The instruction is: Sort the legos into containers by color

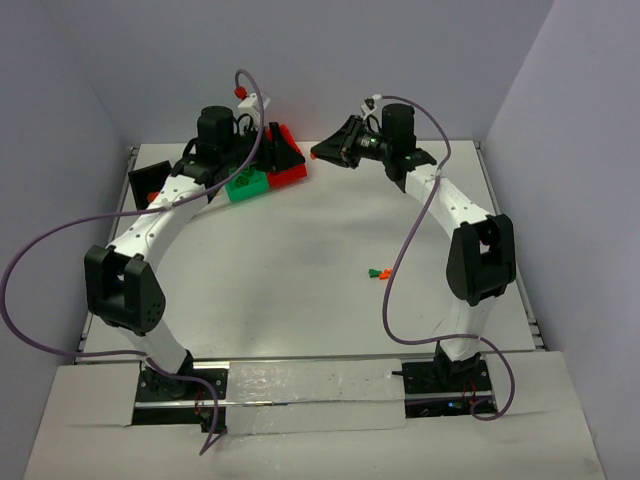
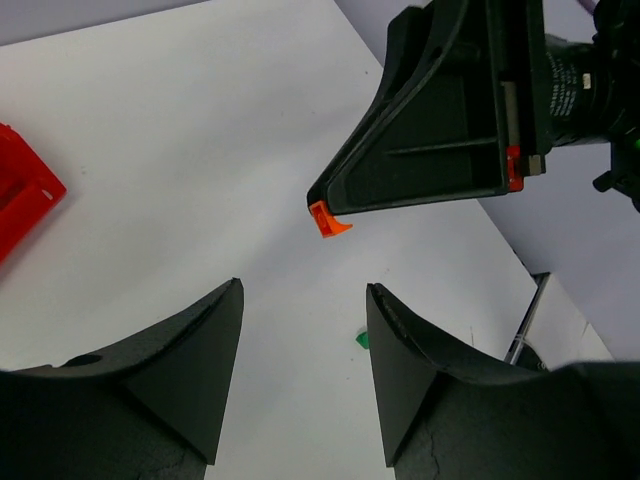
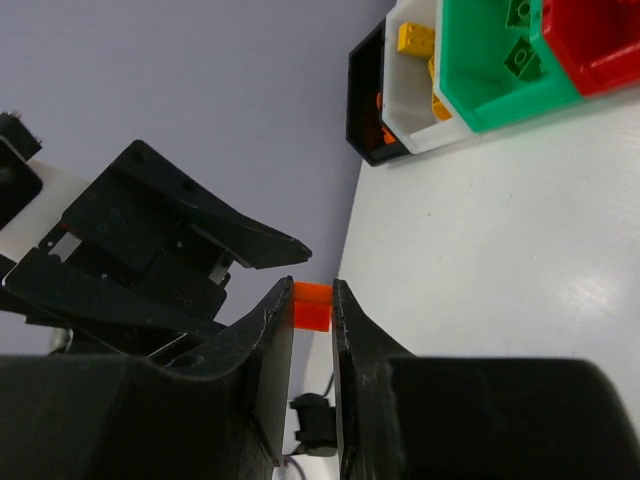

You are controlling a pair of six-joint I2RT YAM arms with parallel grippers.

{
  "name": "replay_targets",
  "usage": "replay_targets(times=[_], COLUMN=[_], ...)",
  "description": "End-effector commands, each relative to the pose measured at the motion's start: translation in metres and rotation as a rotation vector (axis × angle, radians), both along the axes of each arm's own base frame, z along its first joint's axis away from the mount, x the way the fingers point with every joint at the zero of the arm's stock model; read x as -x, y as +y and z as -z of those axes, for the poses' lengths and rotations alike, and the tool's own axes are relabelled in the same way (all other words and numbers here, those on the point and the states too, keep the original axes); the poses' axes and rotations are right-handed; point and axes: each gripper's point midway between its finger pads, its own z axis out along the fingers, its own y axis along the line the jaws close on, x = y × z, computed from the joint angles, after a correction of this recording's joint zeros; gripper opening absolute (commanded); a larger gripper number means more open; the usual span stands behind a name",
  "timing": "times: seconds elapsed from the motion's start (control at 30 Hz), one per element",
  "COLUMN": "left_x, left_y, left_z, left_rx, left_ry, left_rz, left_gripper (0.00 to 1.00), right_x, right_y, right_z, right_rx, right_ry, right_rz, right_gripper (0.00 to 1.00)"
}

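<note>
The right gripper [image 3: 313, 292], at the centre of its wrist view, has its fingers clamped on a small orange plastic brick [image 2: 328, 220]. The left gripper [image 2: 305, 286] faces it with fingers apart, holding nothing. In the upper right of the right wrist view stand a black plastic bin [image 3: 358, 80], a white bin [image 3: 425, 125] holding yellow bricks [image 3: 415, 38], a green bin [image 3: 500, 110] holding green bricks [image 3: 525, 60], and a red bin [image 3: 600, 75].

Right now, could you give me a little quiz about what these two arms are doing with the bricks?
1. True or false: the right gripper holds an orange lego.
2. Which bin contains yellow legos? A black, B white, C red.
3. Fill in: the left gripper is ____ and empty.
Key: 1 true. 2 B, the white bin. 3 open.
</note>
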Motion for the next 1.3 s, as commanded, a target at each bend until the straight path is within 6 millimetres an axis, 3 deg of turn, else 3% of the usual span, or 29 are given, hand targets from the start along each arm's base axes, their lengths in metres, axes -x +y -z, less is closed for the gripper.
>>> replay_targets(times=[0.0,0.27,0.53,0.97,1.27], left_x=[-0.014,-0.021,-0.014,-0.014,-0.031], left_y=[-0.007,-0.026,-0.037,-0.04,-0.042], left_z=[-0.036,-0.033,-0.02,-0.008,-0.008], left_rx=[0.026,-0.015,-0.03,-0.054,-0.08], left_ry=[-0.125,-0.134,-0.106,-0.098,-0.122], left_rz=[-0.057,-0.057,-0.015,-0.006,-0.03], left_gripper=[0.62,0.62,0.61,0.56,0.46], right_x=[0.0,0.003,0.005,0.006,0.01], right_y=[-0.006,-0.007,-0.008,-0.007,-0.004], right_z=[-0.025,-0.024,-0.026,-0.034,-0.033], right_rx=[-0.107,-0.125,-0.139,-0.166,-0.182], right_ry=[0.063,0.121,0.125,0.108,0.119], right_rz=[0.054,0.073,0.068,0.043,0.023], right_gripper=[0.0,0.0,0.0,0.0,0.0])
